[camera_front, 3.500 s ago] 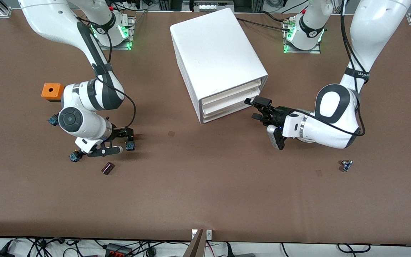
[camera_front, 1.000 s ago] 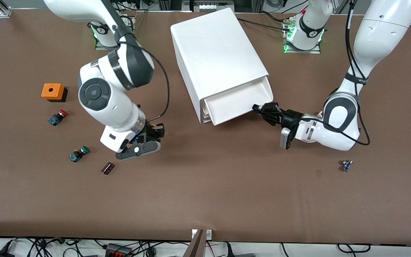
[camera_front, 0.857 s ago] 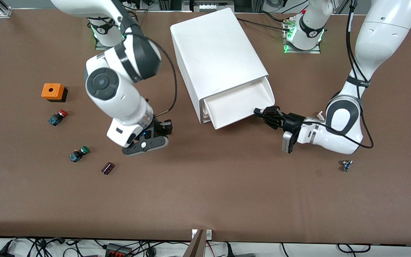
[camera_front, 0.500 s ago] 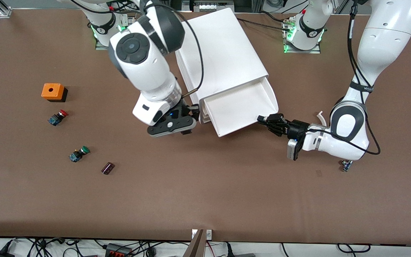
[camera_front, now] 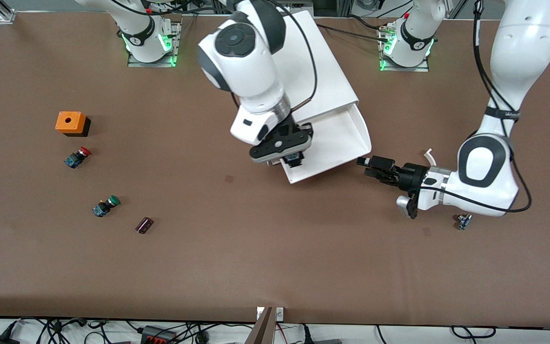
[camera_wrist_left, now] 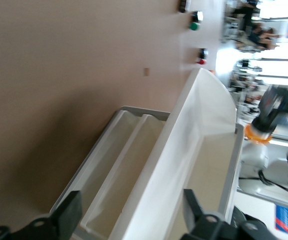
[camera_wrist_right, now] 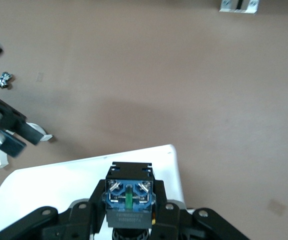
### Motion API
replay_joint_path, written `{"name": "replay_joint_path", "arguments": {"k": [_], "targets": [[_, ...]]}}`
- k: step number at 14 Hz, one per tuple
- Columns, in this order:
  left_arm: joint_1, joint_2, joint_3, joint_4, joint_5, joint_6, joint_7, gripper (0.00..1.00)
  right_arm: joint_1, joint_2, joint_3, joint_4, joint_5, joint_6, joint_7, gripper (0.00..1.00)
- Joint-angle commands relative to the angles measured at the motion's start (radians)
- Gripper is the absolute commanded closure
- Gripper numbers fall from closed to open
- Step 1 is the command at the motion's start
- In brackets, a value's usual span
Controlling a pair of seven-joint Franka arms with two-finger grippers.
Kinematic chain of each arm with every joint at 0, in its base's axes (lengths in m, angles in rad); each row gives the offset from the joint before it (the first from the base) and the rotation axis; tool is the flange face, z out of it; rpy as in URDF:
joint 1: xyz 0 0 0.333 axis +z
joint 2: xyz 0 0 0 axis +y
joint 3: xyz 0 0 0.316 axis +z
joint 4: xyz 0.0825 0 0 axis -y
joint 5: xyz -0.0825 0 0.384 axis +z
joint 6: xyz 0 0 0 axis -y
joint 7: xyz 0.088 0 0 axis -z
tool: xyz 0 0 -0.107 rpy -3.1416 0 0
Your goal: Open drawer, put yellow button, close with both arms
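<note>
Across the brown tabletop [camera_front: 275, 258] in the front view, the white cabinet [camera_front: 322, 71] stands between the two arm bases, its top drawer [camera_front: 337, 148] pulled out toward the camera. The right hand [camera_front: 294, 155] hangs over the drawer's corner toward the right arm's end, pinching the yellow button [camera_front: 295, 157], of which only the dark body shows. The left hand [camera_front: 373, 167] sits just off the drawer's other front corner, apart from it, its fingers spread. Toward the right arm's end lie an orange box [camera_front: 70, 122], a red-capped button [camera_front: 77, 157], a green-capped button [camera_front: 105, 206] and a small dark cylinder [camera_front: 144, 225]; a small metal part [camera_front: 463, 221] lies near the left arm. Cables run along the table's edge nearest the camera.

From the left wrist view, the left hand's fingers [camera_wrist_left: 69, 222] stand wide apart in front of the drawer [camera_wrist_left: 198, 160], with the two lower drawers [camera_wrist_left: 119, 170] seen beneath it. The orange cap of the yellow button [camera_wrist_left: 259, 135] shows above the drawer's rim, blurred.

From the right wrist view, the right hand [camera_wrist_right: 129, 220] is clamped on the yellow button [camera_wrist_right: 129, 197], whose blue and black terminal end faces the camera, directly over the white drawer floor [camera_wrist_right: 59, 185]. The left hand [camera_wrist_right: 9, 130] appears farther off above bare tabletop [camera_wrist_right: 183, 75].
</note>
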Motion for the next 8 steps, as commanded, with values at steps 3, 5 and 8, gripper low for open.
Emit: {"name": "replay_joint_path", "arguments": {"k": [3,5,8], "targets": [[-0.007,-0.096,-0.01,0.092,0.317,-0.013,-0.265,0.0,0.061,0.054,-0.022,0.063,-0.021,0.016,0.076,1.0],[-0.013,-0.113,-0.012,0.119,0.479,-0.028,-0.3,0.0,0.076,0.077,-0.024,0.063,-0.034,0.04,0.076,1.0],[-0.036,-0.113,-0.022,0.167,0.756,-0.033,-0.329,0.0,0.098,0.108,-0.025,0.065,-0.041,0.051,0.078,1.0]]}}
